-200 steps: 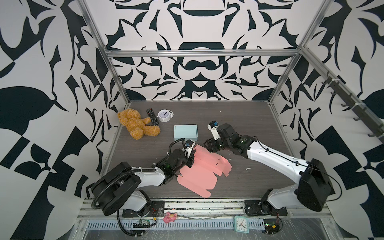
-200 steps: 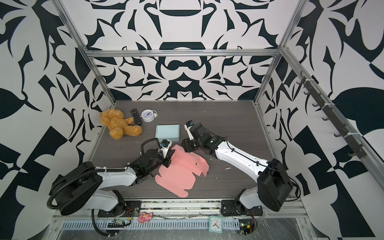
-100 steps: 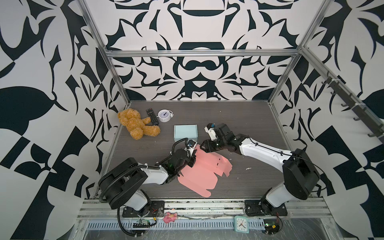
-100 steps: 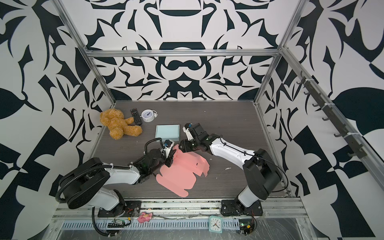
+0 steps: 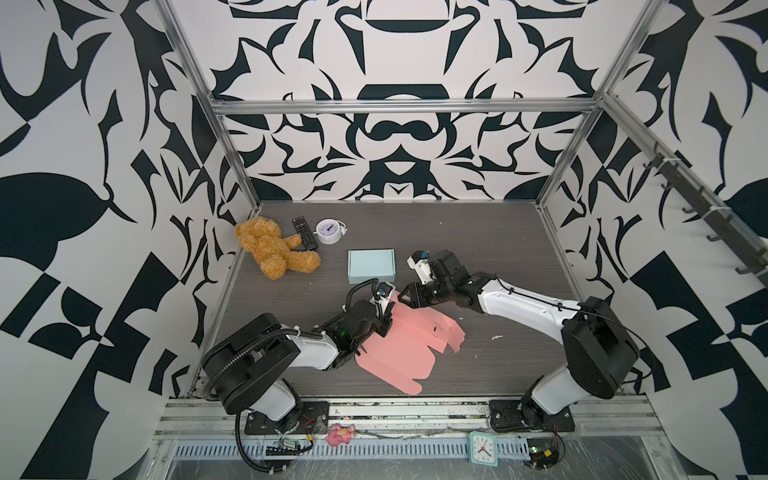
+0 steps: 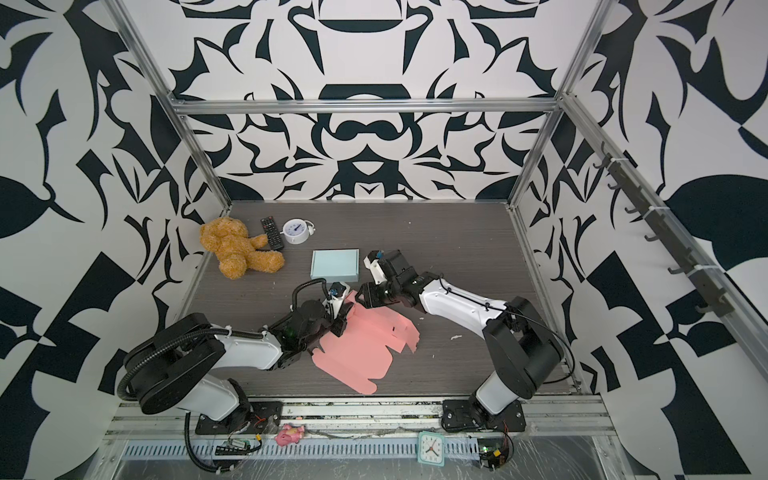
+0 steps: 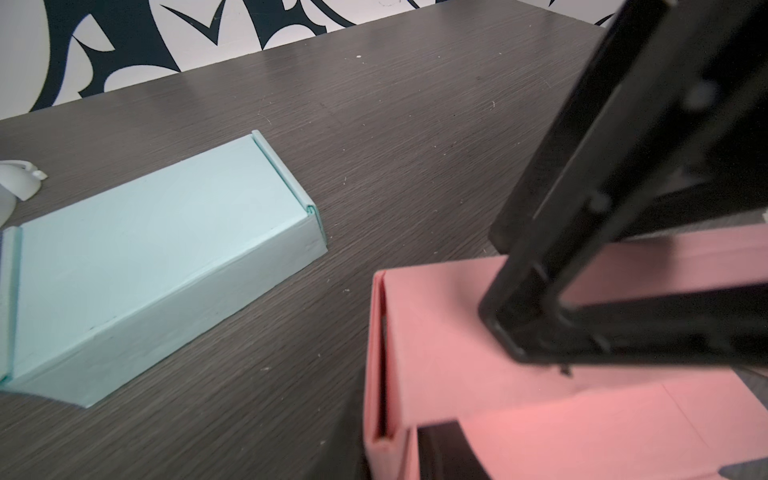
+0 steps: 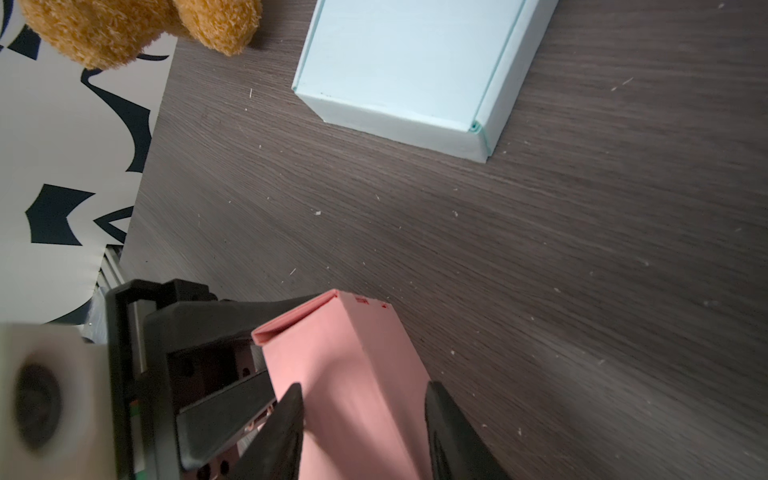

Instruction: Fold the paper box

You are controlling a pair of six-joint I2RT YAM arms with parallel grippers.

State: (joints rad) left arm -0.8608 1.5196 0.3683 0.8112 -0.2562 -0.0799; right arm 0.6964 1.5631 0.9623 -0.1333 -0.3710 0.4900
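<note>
Pink box blank (image 5: pixel 409 353) flat near pale-blue box (image 5: pixel 371 266), arm-base side; one wall (image 8: pixel 345 374) folded up. Left gripper (image 5: pixel 384 327), right gripper (image 5: pixel 409 297) straddle wall; clamped or not, can't tell. Light, creasable card: pinch near fold.

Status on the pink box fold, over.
Left end effector pinching folded wall of pink paper box. Right end effector open, straddling same wall. Rest of sheet mostly flat. Blue box nearby, apart, not blocking.

The paper box (image 5: pixel 399 353) is pink, the closed box (image 5: pixel 371 266) pale blue, the teddy bear (image 5: pixel 270 249) golden-brown, the walls (image 5: pixel 395 145) black-and-white patterned.
</note>
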